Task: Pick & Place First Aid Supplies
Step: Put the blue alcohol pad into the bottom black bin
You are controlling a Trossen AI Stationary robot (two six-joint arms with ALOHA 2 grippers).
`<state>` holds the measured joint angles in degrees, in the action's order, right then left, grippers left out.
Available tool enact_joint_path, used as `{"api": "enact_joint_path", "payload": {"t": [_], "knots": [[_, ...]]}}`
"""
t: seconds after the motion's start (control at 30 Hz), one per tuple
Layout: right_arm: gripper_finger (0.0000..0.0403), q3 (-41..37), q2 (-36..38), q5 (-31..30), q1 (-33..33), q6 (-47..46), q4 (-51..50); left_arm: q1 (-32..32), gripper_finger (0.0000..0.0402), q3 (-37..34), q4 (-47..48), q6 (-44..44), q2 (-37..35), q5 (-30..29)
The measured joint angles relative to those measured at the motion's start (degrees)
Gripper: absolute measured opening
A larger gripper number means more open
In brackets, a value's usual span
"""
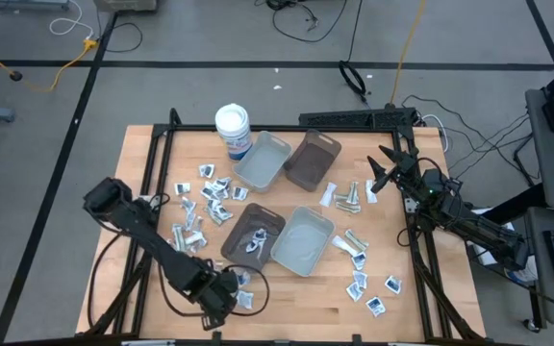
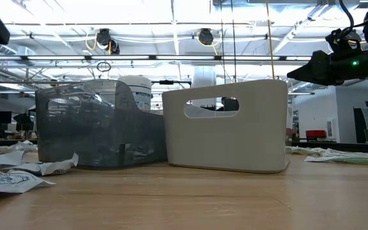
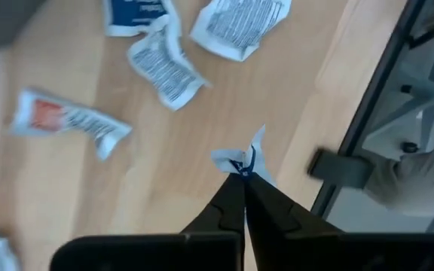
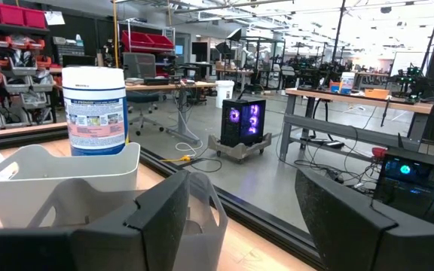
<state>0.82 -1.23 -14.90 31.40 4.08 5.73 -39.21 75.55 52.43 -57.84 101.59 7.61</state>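
Observation:
First aid supplies, small white and bluish packets (image 1: 205,207), lie scattered on the wooden table around four trays; more of them lie at the right (image 1: 359,255). My left gripper (image 1: 227,290) is near the table's front edge, left of centre. It is shut on one small white packet with blue print (image 3: 249,154). Other packets (image 3: 163,66) (image 3: 70,120) lie flat on the wood beneath it. My right gripper (image 1: 383,171) waits open at the table's right side, level, with nothing between its fingers (image 4: 239,218). My left gripper pinches the small packet by one crumpled edge (image 3: 244,168) between its two fingertips. The fingers come from above, pointing steeply down. The rest of the packet sticks out past the tips and hangs clear of the wood.
A light grey tray (image 1: 263,160) and a brown tray (image 1: 313,159) stand at the far middle. A dark tray (image 1: 253,235) holding packets and a grey tray (image 1: 306,240) stand nearer. A white round tub (image 1: 232,130) stands far left of them. The table's black frame edge (image 3: 368,98) runs beside my left gripper.

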Motion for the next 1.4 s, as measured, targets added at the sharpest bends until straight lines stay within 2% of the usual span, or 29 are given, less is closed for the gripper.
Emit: {"api": "enact_joint_path", "payload": {"t": [0.27, 0.5, 0.8, 1.17, 1.4], "knots": [[0.0238, 0.0, 0.0, 0.0, 0.0, 0.0, 0.0, 0.5, 0.0003, 0.0, 7.3, 1.9, -4.6, 0.0], [0.0238, 0.0, 0.0, 0.0, 0.0, 0.0, 0.0, 1.7, 0.0003, 0.0, 7.6, 2.3, -5.4, 0.5], [0.0238, 0.0, 0.0, 0.0, 0.0, 0.0, 0.0, 11.7, 0.0005, 0.0, 7.6, 5.5, -5.4, -0.1], [0.0238, 0.0, 0.0, 0.0, 0.0, 0.0, 0.0, 25.4, 0.0003, 0.0, 7.3, 13.9, -5.4, -0.1], [0.0238, 0.0, 0.0, 0.0, 0.0, 0.0, 0.0, 29.6, 0.0003, 0.0, 6.6, 16.7, -4.8, 0.0]]}}
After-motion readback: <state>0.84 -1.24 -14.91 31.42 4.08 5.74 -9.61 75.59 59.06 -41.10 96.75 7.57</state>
